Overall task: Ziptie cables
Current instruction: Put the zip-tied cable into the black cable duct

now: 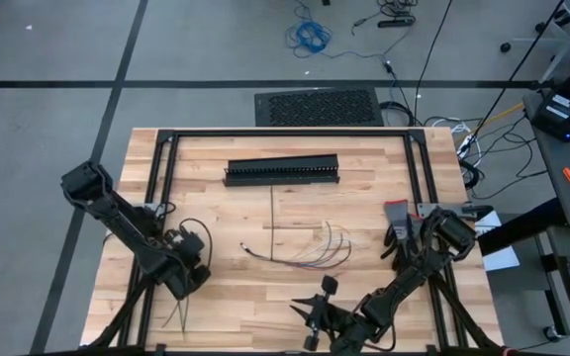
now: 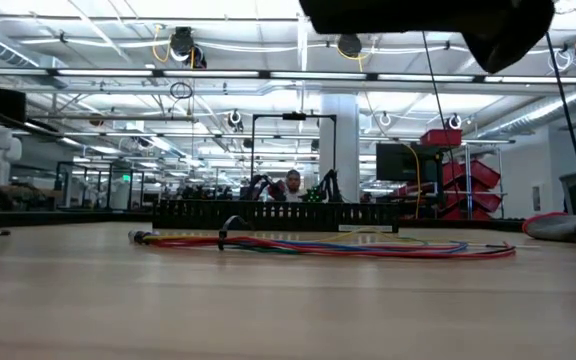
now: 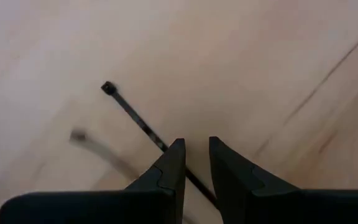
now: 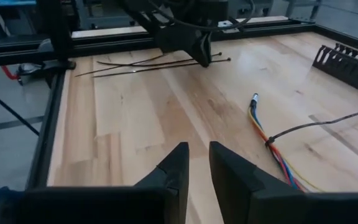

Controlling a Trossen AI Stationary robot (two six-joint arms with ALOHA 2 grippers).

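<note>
1. In the high view, the left tool (image 1: 188,284) is low over the front left part of the tabletop (image 1: 216,213), just beside the zipties (image 1: 178,314), which lie near the front edge.
2. The left wrist view shows what the high view cannot. The left tool (image 3: 196,142) has its fingers (image 3: 169,171) drawn close, and one ziptie (image 3: 135,118) runs into the slim gap between them. Its square head points away from the tool. The tool is not clamped on this strip. A second strip beside it is too blurred to describe.
3. The right wrist view looks across the tabletop at the left tool (image 4: 205,57), whose tip is down at the zipties (image 4: 142,64), which fan out flat on the wood.
4. The right tool (image 1: 310,311) is at the front middle of the tabletop, well apart from the left one. In its own view, the right tool (image 4: 197,146) has its fingers nearly together with nothing between them.
5. The cables (image 1: 305,252) lie loose at the middle of the tabletop, between the two arms and nearer the front than the black duct (image 1: 282,171).
6. The right wrist view shows a thin dark strip crossing the cables (image 4: 272,146) at a dark band.
7. The low view shows the cables (image 2: 318,247) lying flat, with the duct (image 2: 278,215) behind them and a person (image 2: 293,185) far off in the room.
</note>
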